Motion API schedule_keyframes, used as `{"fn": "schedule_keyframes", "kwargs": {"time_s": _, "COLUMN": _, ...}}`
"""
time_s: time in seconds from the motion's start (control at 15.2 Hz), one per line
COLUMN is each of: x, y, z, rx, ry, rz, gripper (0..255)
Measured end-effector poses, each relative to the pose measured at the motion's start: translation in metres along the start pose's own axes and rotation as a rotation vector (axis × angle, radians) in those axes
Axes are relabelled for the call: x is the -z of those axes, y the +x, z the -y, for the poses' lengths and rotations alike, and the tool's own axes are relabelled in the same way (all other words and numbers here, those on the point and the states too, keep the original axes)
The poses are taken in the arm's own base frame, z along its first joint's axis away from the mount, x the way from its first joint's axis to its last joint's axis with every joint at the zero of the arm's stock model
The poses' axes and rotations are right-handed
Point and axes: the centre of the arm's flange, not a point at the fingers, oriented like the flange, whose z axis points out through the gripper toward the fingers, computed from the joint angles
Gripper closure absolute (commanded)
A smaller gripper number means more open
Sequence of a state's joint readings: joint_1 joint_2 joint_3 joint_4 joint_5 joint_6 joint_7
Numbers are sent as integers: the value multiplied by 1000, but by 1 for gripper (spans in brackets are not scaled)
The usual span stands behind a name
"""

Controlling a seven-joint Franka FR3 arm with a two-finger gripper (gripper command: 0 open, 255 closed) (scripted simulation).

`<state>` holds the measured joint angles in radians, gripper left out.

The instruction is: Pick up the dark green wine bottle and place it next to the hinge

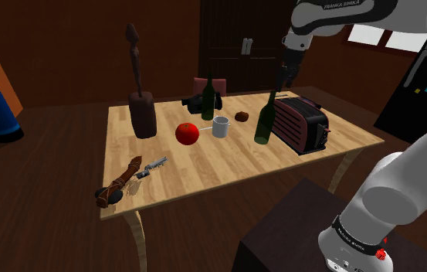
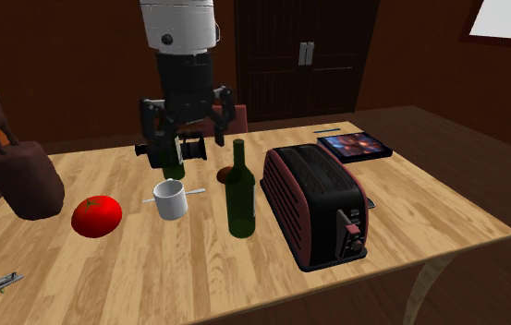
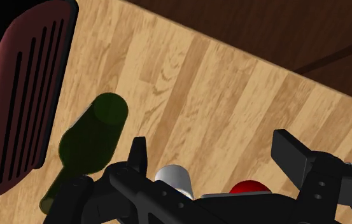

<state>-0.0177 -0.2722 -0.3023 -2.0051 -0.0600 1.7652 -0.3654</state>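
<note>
Two bottles stand upright on the light wooden table [image 1: 204,166]: a tall dark green wine bottle [image 1: 263,120] just beside the slotted dark red and black toaster [image 1: 303,124], on its side toward the white mug [image 1: 220,127] and the round red fruit [image 1: 187,133]; a second green bottle [image 1: 208,99] stands farther back. The all-black gripper [image 3: 216,153] hovers over the table near the first bottle, jaws wide apart and empty; that bottle stands outside one finger, untouched. The small metal hinge [image 1: 151,168] lies well apart, near the table's front edge.
</note>
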Motion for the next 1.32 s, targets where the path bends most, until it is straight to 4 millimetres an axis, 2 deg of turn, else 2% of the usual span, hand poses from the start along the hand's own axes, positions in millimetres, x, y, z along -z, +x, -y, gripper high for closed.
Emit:
{"fn": "schedule_keyframes", "kwargs": {"time_s": 0.53, "x": -29, "y": 62, "z": -86, "rx": 7, "ry": 14, "rz": 30, "gripper": 0}}
{"fn": "schedule_keyframes", "kwargs": {"time_s": 0.73, "x": -44, "y": 87, "z": -112, "rx": 11, "ry": 19, "rz": 42, "gripper": 0}}
{"fn": "schedule_keyframes", "kwargs": {"time_s": 0.92, "x": -56, "y": 111, "z": -149, "rx": 14, "ry": 25, "rz": 53, "gripper": 0}}
{"fn": "schedule_keyframes", "kwargs": {"time_s": 1.12, "x": -72, "y": 128, "z": -168, "rx": 17, "ry": 29, "rz": 62, "gripper": 0}}
{"fn": "schedule_keyframes", "kwargs": {"time_s": 1.32, "x": -87, "y": 129, "z": -171, "rx": 18, "ry": 30, "rz": 63, "gripper": 0}}
